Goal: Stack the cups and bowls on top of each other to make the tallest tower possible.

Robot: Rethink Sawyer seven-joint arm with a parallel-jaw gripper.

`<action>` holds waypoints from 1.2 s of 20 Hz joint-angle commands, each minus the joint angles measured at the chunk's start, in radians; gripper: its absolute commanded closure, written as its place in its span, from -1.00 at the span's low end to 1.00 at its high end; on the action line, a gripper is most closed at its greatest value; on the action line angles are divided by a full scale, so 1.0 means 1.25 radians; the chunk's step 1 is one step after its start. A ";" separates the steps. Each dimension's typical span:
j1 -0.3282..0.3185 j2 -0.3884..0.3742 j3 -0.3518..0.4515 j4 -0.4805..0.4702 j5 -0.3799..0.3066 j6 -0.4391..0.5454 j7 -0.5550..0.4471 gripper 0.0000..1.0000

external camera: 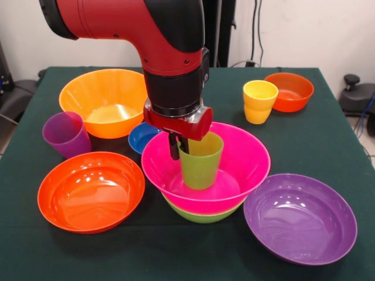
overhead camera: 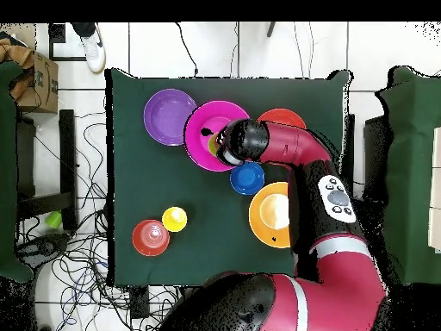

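The green cup (external camera: pixel 200 167) stands upright inside the pink bowl (external camera: pixel 246 158), which is nested in the lime green bowl (external camera: pixel 202 215) near the table's front middle. My gripper (external camera: pixel 179 146) comes straight down onto the cup's left rim. One black finger is outside the cup and one inside, closed on the wall. In the overhead view the wrist covers most of the cup, and the pink bowl (overhead camera: pixel 202 129) shows around it. The yellow cup (external camera: pixel 259 100) stands at the back right beside the small red-orange bowl (external camera: pixel 290 92).
The purple bowl (external camera: pixel 300 218) sits at the front right and the large red-orange bowl (external camera: pixel 91 192) at the front left. The large orange bowl (external camera: pixel 105 99), the small blue bowl (external camera: pixel 140 137) and the purple cup (external camera: pixel 65 134) are at the back left.
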 commanded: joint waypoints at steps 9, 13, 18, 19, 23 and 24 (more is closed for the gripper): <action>0.028 0.076 0.018 -0.040 -0.010 -0.037 0.030 1.00; 0.030 0.078 0.013 -0.044 -0.009 -0.034 0.037 1.00; 0.031 0.078 0.009 -0.041 -0.009 -0.042 0.040 1.00; 0.030 0.080 0.009 -0.045 -0.008 -0.037 0.039 1.00; 0.029 0.079 0.009 -0.041 -0.004 -0.035 0.039 -1.00; 0.029 0.079 0.009 -0.040 -0.005 -0.037 0.038 -1.00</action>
